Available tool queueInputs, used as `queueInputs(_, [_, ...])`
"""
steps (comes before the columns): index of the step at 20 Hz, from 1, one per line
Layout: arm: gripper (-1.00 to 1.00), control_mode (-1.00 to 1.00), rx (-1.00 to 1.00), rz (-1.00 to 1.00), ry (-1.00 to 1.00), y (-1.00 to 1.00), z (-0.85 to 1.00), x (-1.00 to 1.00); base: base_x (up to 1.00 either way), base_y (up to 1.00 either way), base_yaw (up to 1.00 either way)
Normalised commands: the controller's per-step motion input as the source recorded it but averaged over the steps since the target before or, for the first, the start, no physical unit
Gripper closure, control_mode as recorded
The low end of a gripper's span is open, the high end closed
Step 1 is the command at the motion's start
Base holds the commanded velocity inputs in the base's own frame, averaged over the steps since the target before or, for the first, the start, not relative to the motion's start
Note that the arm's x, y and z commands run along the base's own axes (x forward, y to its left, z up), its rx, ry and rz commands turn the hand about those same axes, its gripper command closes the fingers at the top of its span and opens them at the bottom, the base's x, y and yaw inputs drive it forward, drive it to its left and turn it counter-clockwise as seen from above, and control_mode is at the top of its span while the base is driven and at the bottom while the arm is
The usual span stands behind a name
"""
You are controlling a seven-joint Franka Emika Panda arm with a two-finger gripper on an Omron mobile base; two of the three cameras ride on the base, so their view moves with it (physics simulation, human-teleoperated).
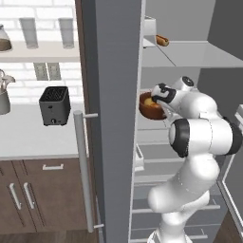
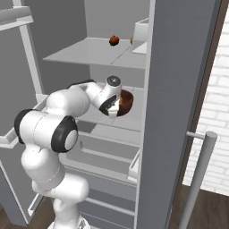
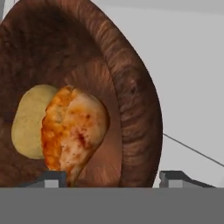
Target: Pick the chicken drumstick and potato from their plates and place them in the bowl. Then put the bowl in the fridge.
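Bowl (image 3: 131, 96) with drumstick (image 3: 74, 131) and potato (image 3: 28, 120) sits on the fridge (image 1: 114, 118) shelf (image 2: 134, 112); our gripper (image 3: 113, 178) straddles its rim, open, holding nothing. Next, we judge: retreat.

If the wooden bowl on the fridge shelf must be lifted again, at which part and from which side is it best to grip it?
Grip the bowl at its rim on the side facing the fridge opening, one finger inside and one outside the wall. The thin upright wall suits two fingers, while the whole bowl looks too wide. The potato and chicken drumstick lie low in the middle, leaving the rim free. The gripper already straddles it, open.
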Motion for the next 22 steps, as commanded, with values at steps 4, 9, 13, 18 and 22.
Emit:
queueInputs(4, [-1.0, -1.0, 0.0, 0.0, -0.26, 0.01, 0.0, -0.34, 0.0, 0.0, 0.0])
queueInputs(9, [-1.0, -1.0, 0.0, 0.0, -0.36, 0.22, 0.04, -0.57, 0.0, 0.0, 0.0])
queueInputs(13, [-1.0, -1.0, 0.0, 0.0, -0.06, 0.03, 0.56, -0.86, 0.0, 0.0, 0.0])
queueInputs(18, [-1.0, -1.0, -0.06, 0.0, 0.0, 0.0, 0.82, -0.98, 0.0, 0.0, 0.0])
queueInputs(22, [-1.0, -1.0, -0.11, 0.0, 0.01, 0.12, 0.94, -1.0, 0.0, 0.0, 0.0])
